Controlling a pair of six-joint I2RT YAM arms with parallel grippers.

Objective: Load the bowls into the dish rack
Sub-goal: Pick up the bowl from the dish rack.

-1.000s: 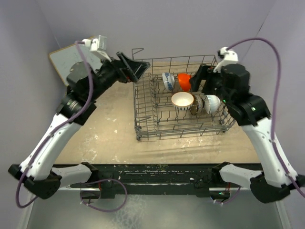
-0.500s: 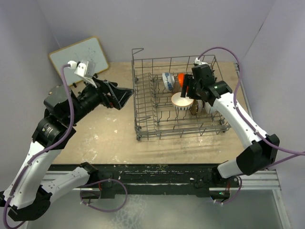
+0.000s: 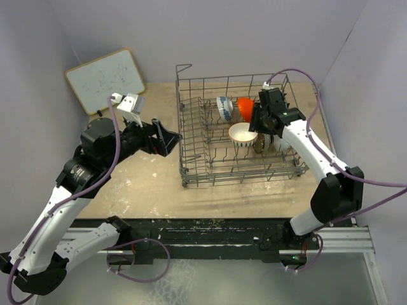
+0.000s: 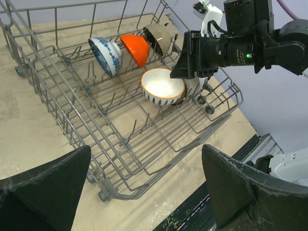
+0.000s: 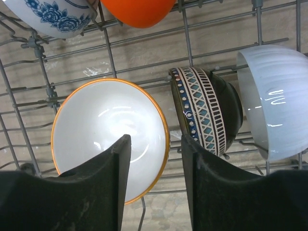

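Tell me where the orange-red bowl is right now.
In the top view, the orange-red bowl stands on edge in the back row of the dish rack, just right of the blue-and-white bowl.

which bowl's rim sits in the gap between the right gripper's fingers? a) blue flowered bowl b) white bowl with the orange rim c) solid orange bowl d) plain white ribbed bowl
b: in the right wrist view the edge of the white bowl with the orange rim runs through the gap of the right gripper, with one finger over its inside and the other on the side of the patterned dark bowl.
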